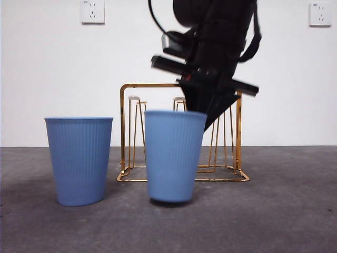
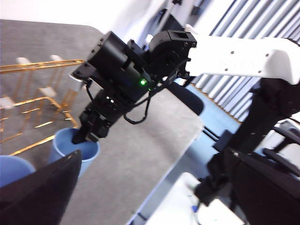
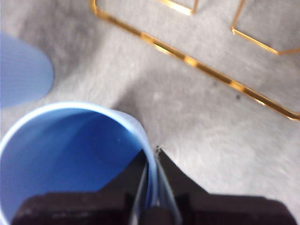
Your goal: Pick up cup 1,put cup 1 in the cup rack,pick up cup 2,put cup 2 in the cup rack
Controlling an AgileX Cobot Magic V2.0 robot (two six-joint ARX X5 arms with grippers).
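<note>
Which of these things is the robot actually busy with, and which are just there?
In the job:
- gripped cup, pinched at its rim by the right tool
- other cup, waiting
- cup rack

Just there:
- wall sockets
- table

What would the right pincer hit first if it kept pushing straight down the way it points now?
Probably the grey table. The right pincer is clamped on the rim of the ribbed blue plastic cup, one jaw inside; the cup's bottom looks just off the table, though depth is unclear.
</note>
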